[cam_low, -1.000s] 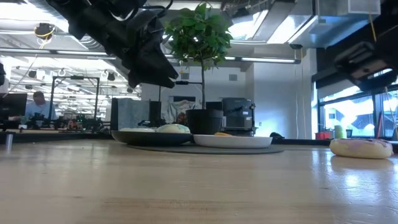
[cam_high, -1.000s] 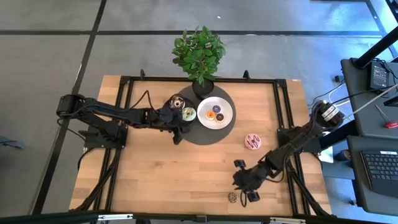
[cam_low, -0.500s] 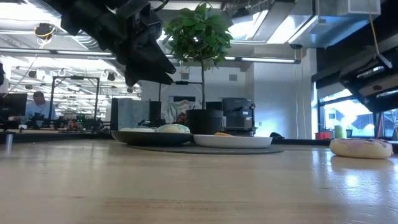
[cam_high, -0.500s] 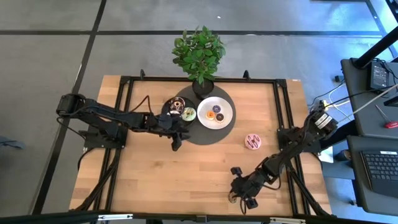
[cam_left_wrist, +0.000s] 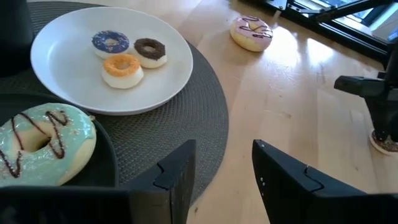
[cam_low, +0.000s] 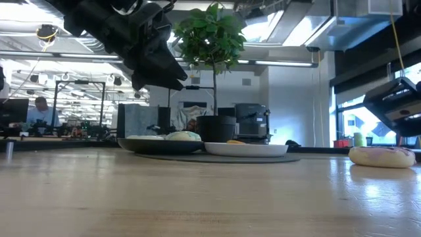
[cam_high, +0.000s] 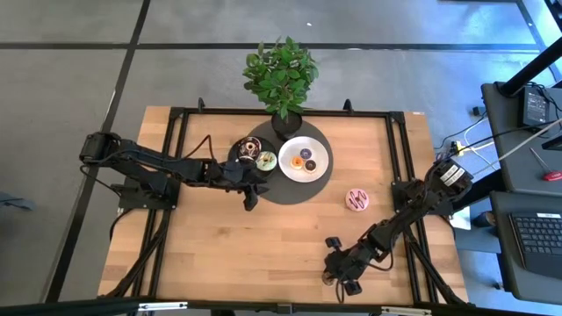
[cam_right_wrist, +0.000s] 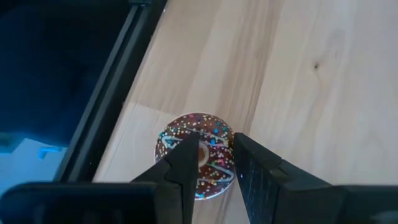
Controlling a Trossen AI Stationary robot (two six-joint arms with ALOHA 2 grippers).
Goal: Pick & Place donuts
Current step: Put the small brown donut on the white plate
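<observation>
Donut point(cam_right_wrist: 198, 163), chocolate with sprinkles: lies flat near the table's point(cam_high: 219, 246) front edge, right gripper point(cam_right_wrist: 214, 163) directly above, fingers spread over the ring. Probably light, rigid, slick-glazed (grip across the rim). Left gripper point(cam_left_wrist: 221, 168) empty, fingers apart, beside the black plate point(cam_high: 241, 151). Fingertips hide the donut's near edge; contact unclear.

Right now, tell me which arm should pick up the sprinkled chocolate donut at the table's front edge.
The right. Its tool is open directly over the sprinkled chocolate donut, fingers straddling it. The left tool is open far off, by the black plate.
</observation>
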